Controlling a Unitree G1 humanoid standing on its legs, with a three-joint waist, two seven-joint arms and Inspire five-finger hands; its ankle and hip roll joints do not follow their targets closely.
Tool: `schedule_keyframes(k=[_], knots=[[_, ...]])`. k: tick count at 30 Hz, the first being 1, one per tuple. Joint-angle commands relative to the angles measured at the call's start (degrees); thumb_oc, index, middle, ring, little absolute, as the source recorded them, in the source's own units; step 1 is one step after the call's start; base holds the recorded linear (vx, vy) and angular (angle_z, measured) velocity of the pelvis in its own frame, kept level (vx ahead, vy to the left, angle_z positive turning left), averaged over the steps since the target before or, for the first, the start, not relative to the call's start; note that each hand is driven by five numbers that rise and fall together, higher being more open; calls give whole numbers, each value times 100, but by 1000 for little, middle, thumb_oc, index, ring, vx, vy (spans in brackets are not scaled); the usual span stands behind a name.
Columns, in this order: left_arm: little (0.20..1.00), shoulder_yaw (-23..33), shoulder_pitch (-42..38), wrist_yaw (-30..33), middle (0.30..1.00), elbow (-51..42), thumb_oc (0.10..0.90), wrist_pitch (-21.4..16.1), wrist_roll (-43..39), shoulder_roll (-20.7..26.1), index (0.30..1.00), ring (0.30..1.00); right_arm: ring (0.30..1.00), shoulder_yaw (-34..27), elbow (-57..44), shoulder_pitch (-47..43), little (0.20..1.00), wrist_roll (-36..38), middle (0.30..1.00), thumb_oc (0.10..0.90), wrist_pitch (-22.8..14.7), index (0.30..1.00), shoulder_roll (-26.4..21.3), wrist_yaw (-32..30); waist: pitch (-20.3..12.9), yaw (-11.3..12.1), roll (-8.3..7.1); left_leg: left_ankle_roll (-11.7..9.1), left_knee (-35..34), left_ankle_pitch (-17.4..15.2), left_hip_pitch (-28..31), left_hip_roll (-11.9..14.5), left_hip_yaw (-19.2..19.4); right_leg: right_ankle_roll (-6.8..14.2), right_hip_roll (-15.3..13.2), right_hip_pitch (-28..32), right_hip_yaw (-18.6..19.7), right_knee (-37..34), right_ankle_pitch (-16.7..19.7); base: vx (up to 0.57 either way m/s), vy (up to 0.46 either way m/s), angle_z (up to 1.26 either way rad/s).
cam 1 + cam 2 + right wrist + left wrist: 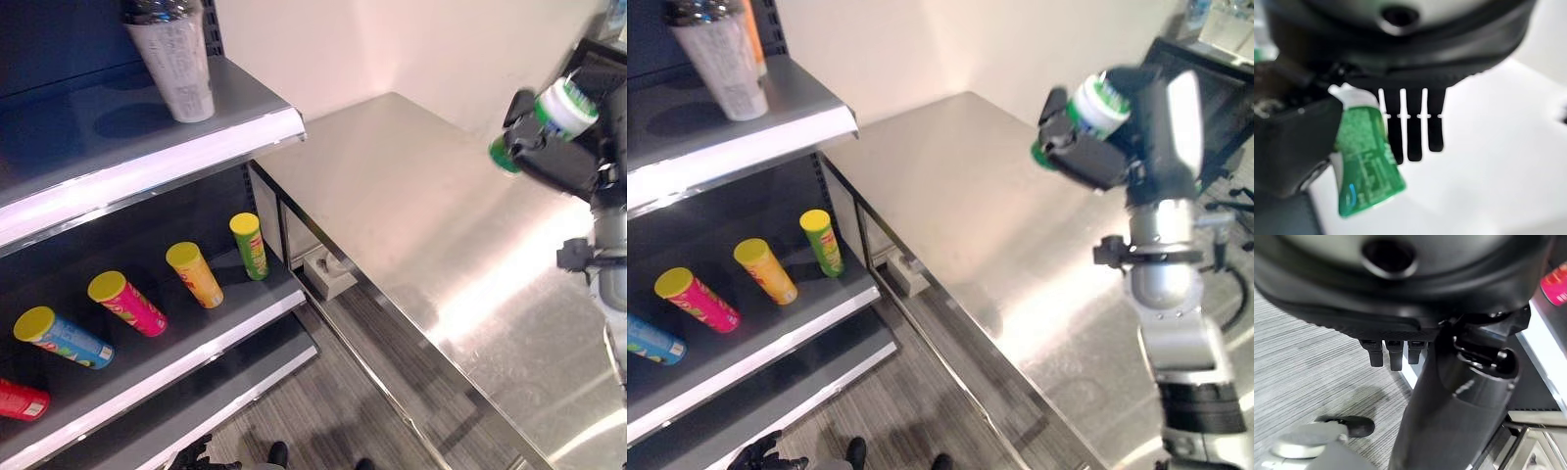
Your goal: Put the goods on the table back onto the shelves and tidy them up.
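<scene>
Your right hand (pixel 1097 157) has its fingers curled round a green white-capped bottle (pixel 1087 116), held in the air above the steel table (pixel 392 215) and well clear of the shelves (pixel 147 157), where tubes (pixel 196 274) already stand, so shelving it and tidying remain.

Bare steel table (pixel 411 196); shelf (pixel 147 323) with yellow-capped tubes (pixel 196 274) standing upright; upper shelf (pixel 118 147) bearing a bottle (pixel 176 59).
</scene>
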Motion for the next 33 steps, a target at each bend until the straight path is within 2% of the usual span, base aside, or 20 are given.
schedule_keyframes(k=[1, 5, 8, 10, 11, 12, 14, 16, 18, 20, 25, 26, 32, 33], knots=[[900, -221, 30, 88, 900, -44, 800, -181, -62, 427, 900, 900, 300, 107, 82, -586, 300, 391, 300, 400, -551, 300, -369, -304, -417, 232, -169, -407, 49, -148, -198, 517, -120, 551, -504, 95, 132, 78, -453, -61, -152, 36], [900, -287, 57, 71, 900, -59, 800, -181, -122, 429, 900, 900, 300, 540, 189, -1190, 300, 633, 300, 400, -640, 300, -512, -283, -413, 432, -152, -528, 76, 6, -265, 648, -349, 428, -324, 221, 5, 64, -580, -65, -153, 28], [900, -352, 104, 53, 900, -85, 800, -175, -264, 473, 900, 900, 300, 1230, 399, -2056, 300, 942, 300, 400, -709, 300, -731, -203, -278, 781, -66, -745, 80, 338, -498, 845, -766, 239, -27, 324, -242, 37, -778, -154, -230, 44], [900, -367, 42, 64, 900, -51, 800, -180, -255, 515, 900, 900, 300, 1321, 420, -2235, 300, 990, 300, 400, -722, 300, -860, -195, -163, 842, -55, -802, 112, 499, -705, 840, -803, 224, -29, 327, -440, 45, -787, -206, -85, 100], [900, -383, -59, 68, 900, -45, 800, -176, -242, 569, 900, 900, 300, 1459, 384, -2362, 300, 1054, 300, 400, -712, 300, -1042, -154, -20, 754, -140, -697, 375, 467, -882, 932, -236, 225, -142, 280, -690, 85, -732, -287, 10, 110], [900, -373, -60, 42, 900, -109, 800, -183, -201, 591, 900, 900, 300, 1568, 381, -2502, 300, 1144, 300, 400, -705, 300, -1082, -135, 6, 723, -206, -577, 750, 240, -864, 1012, 127, 233, -264, 197, -812, 128, -670, -273, 50, 97], [900, -383, -84, 45, 900, -84, 800, -188, -162, 600, 900, 900, 300, 1679, 417, -2632, 300, 1204, 300, 400, -702, 300, -1090, -102, 1, 666, -244, -555, 1039, -22, -761, 1043, 209, 249, -398, 136, -920, 195, -604, -73, 68, 102], [900, -413, -75, 61, 900, -129, 800, -209, -138, 621, 900, 900, 300, 1757, 413, -2715, 300, 1289, 300, 400, -683, 300, -1101, -66, -79, 573, -205, -622, 1047, -305, -508, 1185, 316, 294, -439, 146, -928, 248, -694, 23, 78, 39], [900, -451, -45, 36, 900, -181, 800, -191, -127, 604, 900, 900, 300, 1729, 391, -2720, 300, 1327, 300, 400, -670, 300, -1172, -40, -127, 488, -160, -604, 959, -262, -440, 1195, 355, 326, -471, 136, -955, 263, -660, -1, 127, 53], [900, -497, -4, -3, 900, -120, 800, -147, -24, 557, 900, 900, 300, 1693, 351, -2728, 300, 1458, 300, 400, -661, 300, -1118, 19, -326, 435, -63, -616, 542, -246, -212, 1084, 538, 410, -552, 153, -1046, 223, -521, 72, 247, 53], [900, -544, 5, 8, 900, -44, 800, -118, 116, 563, 900, 900, 300, 1714, 367, -2769, 300, 1497, 300, 400, -613, 300, -990, 28, -491, 524, -55, -537, 92, -231, -76, 805, 553, 617, -887, 137, -1200, 225, -271, 30, 223, 31], [900, -553, -13, 8, 900, -42, 800, -117, 139, 567, 900, 900, 300, 1738, 376, -2815, 300, 1472, 300, 400, -583, 300, -939, 11, -513, 555, -73, -478, 75, -279, -110, 671, 500, 698, -1026, 109, -1218, 255, -182, -10, 199, 32], [900, -567, -4, 35, 900, 18, 800, -132, 188, 580, 900, 900, 300, 1794, 375, -2910, 300, 1397, 300, 400, -522, 300, -840, -7, -524, 636, -160, -311, 66, -420, -157, 306, 406, 931, -1401, 53, -1266, 314, 78, -3, 184, 15], [900, -545, 20, 38, 900, 43, 800, -133, 197, 585, 900, 900, 300, 1875, 450, -2957, 300, 1342, 300, 400, -471, 300, -821, -8, -519, 682, -195, -244, 60, -483, -160, 172, 398, 1005, -1523, 4, -1264, 329, 182, -14, 171, 1]])
